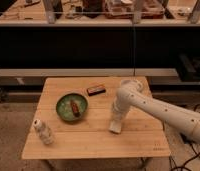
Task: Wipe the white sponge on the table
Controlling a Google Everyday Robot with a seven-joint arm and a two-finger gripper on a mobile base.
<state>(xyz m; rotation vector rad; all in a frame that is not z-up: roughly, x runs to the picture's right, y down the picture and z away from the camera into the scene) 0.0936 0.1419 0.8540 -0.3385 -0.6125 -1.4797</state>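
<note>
On the table, right of centre: the white sponge [115,128] shows as a pale flat block pressed against the planks at the tip of the arm. It is well apart from the front edge.
Task progress: the sponge sits under the tool and touches the table [93,144], so I judge the wipe to be under way, not just about to begin.
Done so far: the sponge has been reached and brought into contact with the wood. The planks show no streak or mark that tells how much has been covered.
Left to do: as I judge it, more strokes over the bare wood in the lower half of the frame, then letting the sponge go.
Gripper: the gripper [116,118] is directly over the sponge and runs into its pale shape, so I cannot tell whether it is clamped on the sponge or only bearing down on it.
Arm pose: the white arm [158,111] enters from the lower right and rises to a bent joint near the table's far right corner. From there it drops steeply, with the last link close to upright.
Neighbours: the green bowl [63,107], the dark brown block [96,90] and the white bottle [43,132] all stand to the left, apart from the sponge.
</note>
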